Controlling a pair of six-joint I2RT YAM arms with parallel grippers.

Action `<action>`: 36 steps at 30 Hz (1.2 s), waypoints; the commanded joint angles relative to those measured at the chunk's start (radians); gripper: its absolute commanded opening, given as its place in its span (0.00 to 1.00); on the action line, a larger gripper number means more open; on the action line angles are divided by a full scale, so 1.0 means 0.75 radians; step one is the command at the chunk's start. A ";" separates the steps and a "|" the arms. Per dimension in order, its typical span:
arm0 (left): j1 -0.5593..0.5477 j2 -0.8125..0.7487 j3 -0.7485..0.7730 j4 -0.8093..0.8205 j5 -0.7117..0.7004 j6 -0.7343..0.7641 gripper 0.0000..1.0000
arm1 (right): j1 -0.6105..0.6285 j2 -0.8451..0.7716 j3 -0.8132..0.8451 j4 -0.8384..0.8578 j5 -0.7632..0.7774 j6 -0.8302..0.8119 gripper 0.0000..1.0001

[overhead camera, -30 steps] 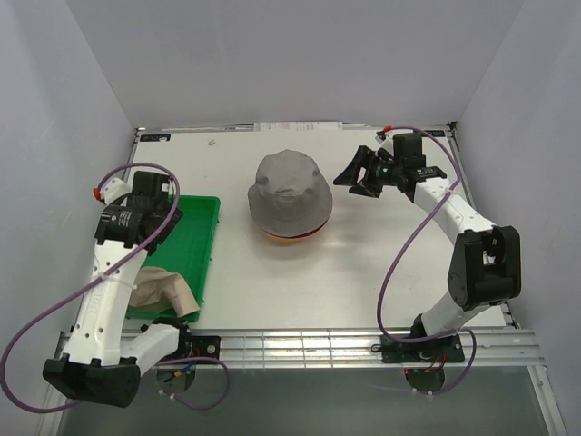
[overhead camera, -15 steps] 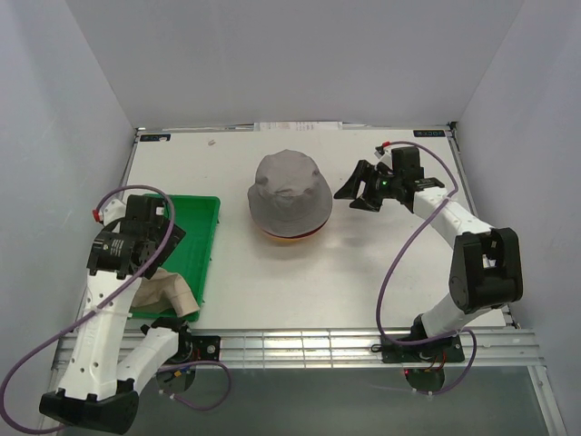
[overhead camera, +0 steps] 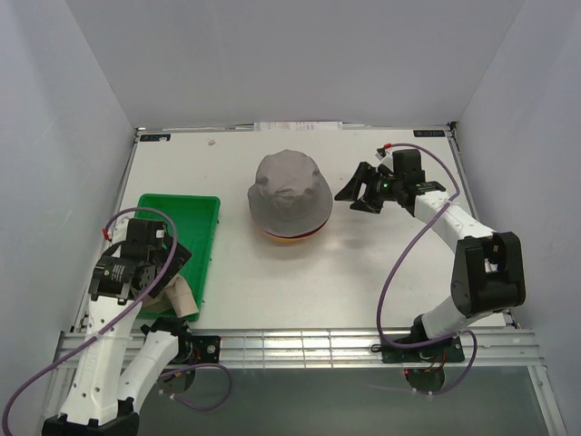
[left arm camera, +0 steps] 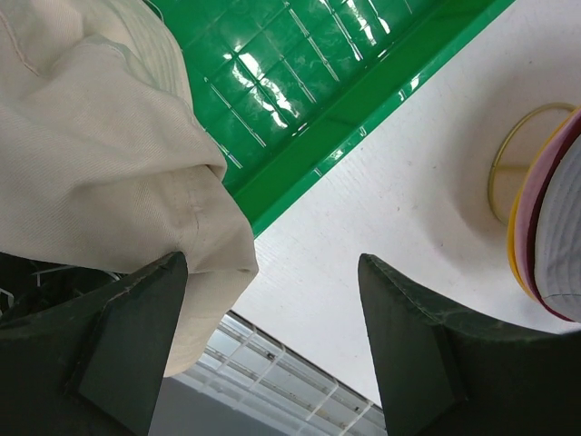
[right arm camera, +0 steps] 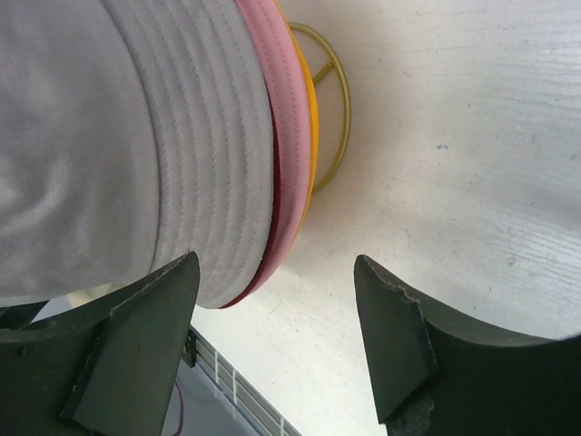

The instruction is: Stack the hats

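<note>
Far left, at the near end of the tray (overhead camera: 195, 218): beige hat (left arm camera: 100, 163), crumpled, hanging over the rim. Just over it, left gripper (left arm camera: 270, 263) spread wide, gripping nothing. Mid-table: grey hat (overhead camera: 289, 191) topping a stack, with dark red hat (right arm camera: 272, 209), pink hat (right arm camera: 286, 118) and yellow hat (right arm camera: 311, 136) rims beneath, over a gold wire frame (right arm camera: 347, 100). Just right of the stack: right gripper (right arm camera: 277, 263), also wide, empty.

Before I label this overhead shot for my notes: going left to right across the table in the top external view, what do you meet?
green tray → grey hat, topping the stack of hats → right gripper, open beside that stack.
</note>
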State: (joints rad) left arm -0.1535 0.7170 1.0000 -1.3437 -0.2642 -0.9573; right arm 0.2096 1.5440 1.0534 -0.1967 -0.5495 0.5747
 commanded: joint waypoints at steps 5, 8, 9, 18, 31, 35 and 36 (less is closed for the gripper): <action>0.000 -0.009 0.020 -0.078 0.043 0.035 0.87 | 0.005 -0.050 -0.026 0.052 0.013 0.011 0.75; 0.002 -0.003 0.021 -0.078 0.060 0.053 0.87 | 0.007 -0.054 -0.030 0.052 0.019 0.013 0.74; 0.000 0.001 0.013 -0.078 0.074 0.057 0.88 | 0.007 -0.056 -0.032 0.056 0.019 0.015 0.74; 0.000 0.018 -0.137 -0.078 0.133 0.031 0.88 | 0.009 -0.079 -0.118 0.123 0.017 0.052 0.74; 0.000 0.116 -0.063 -0.076 0.003 -0.020 0.26 | 0.009 -0.052 -0.128 0.146 -0.004 0.044 0.74; 0.002 0.181 0.018 -0.074 -0.028 0.037 0.00 | 0.009 -0.042 -0.112 0.148 -0.012 0.046 0.73; 0.002 0.195 0.037 -0.070 -0.042 0.057 0.00 | 0.009 -0.040 -0.104 0.144 -0.012 0.046 0.73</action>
State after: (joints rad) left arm -0.1535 0.8402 0.9615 -1.3579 -0.2470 -0.9531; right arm 0.2115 1.5150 0.9588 -0.1234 -0.5457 0.6075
